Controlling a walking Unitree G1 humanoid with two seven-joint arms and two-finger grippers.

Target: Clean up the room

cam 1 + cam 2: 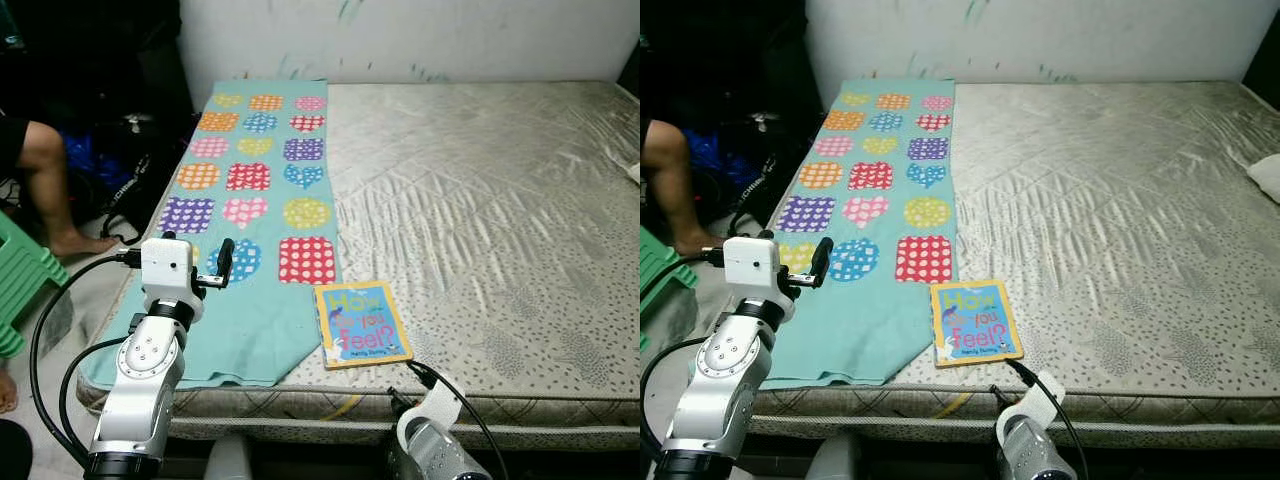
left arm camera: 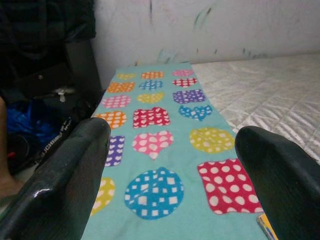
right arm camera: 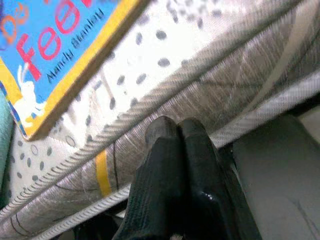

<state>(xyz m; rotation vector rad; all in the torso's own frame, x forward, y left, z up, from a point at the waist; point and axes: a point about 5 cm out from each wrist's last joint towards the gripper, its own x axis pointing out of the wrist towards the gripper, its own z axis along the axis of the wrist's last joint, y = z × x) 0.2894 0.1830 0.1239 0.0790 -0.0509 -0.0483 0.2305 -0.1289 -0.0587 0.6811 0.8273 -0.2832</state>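
A children's book (image 1: 360,323) with a blue and yellow cover lies flat near the front edge of the bare mattress (image 1: 480,200). Beside it on the left spreads a teal cloth (image 1: 255,180) printed with coloured hearts. My left gripper (image 2: 175,134) is open and empty, held over the cloth's near left part; its arm (image 1: 150,360) rises at the left. My right gripper (image 3: 175,132) is shut on nothing, low against the mattress side just below the book (image 3: 55,45). Its arm (image 1: 430,440) shows at the bottom.
A person's bare leg (image 1: 50,180) and a green plastic stool (image 1: 20,280) are on the floor left of the bed, with dark bags (image 1: 110,160) behind. A white pillow edge (image 1: 1265,175) lies at the far right. A wall backs the bed.
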